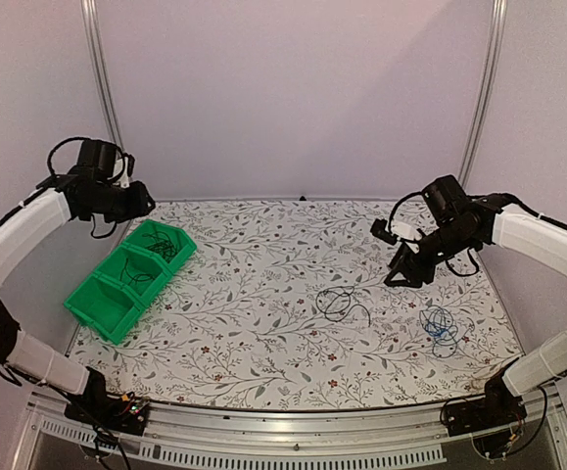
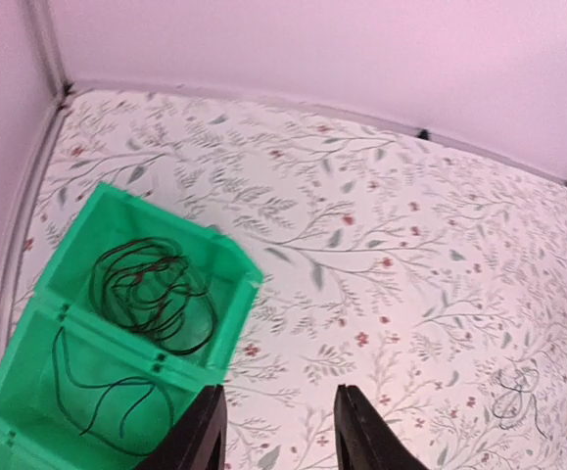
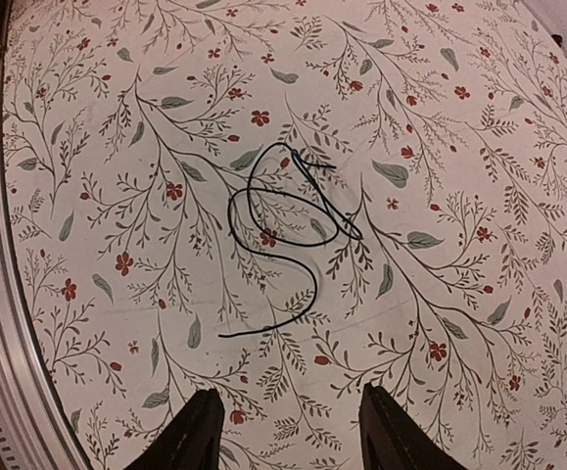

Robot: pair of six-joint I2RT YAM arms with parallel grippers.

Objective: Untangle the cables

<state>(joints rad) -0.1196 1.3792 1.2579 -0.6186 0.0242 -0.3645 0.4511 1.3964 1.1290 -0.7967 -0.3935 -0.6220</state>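
Left tool [image 2: 275,431] apart near green bin [image 2: 229,304], right tool [image 3: 288,431] apart above black cable [image 3: 285,227]

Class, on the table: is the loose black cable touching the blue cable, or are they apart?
Apart. The top view shows the black cable and the blue cable lying separately, with a stretch of bare flowered table between them.
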